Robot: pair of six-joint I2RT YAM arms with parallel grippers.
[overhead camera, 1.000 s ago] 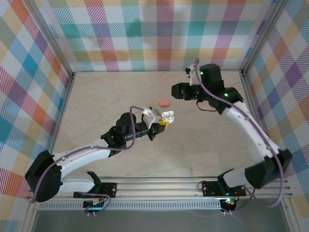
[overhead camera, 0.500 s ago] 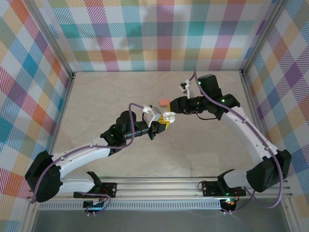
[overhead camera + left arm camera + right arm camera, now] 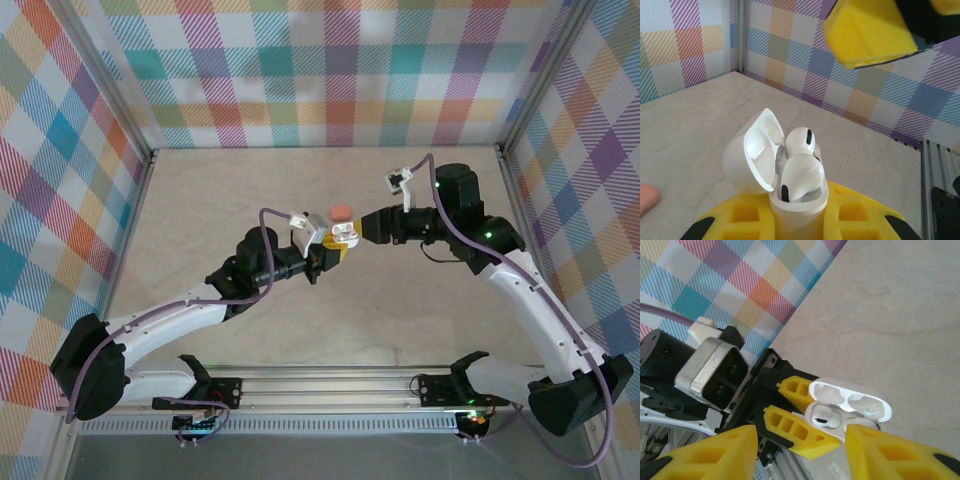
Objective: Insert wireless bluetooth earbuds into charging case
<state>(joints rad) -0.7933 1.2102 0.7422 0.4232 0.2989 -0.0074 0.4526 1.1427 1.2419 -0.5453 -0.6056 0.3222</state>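
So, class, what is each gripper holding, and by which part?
Left gripper clamps the open white charging case by its lower body; right gripper is open, holding nothing.

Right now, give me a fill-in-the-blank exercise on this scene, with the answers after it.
1. The left gripper is shut on the small white plastic charging case, whose lid stands ____.
2. Inside that case sit ____ white earbuds.
3. The salmon-pink rounded plastic piece lies on the ____.
Missing words: open; two; table.

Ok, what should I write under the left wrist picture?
Left gripper holding the open white case with two white earbuds resting inside.
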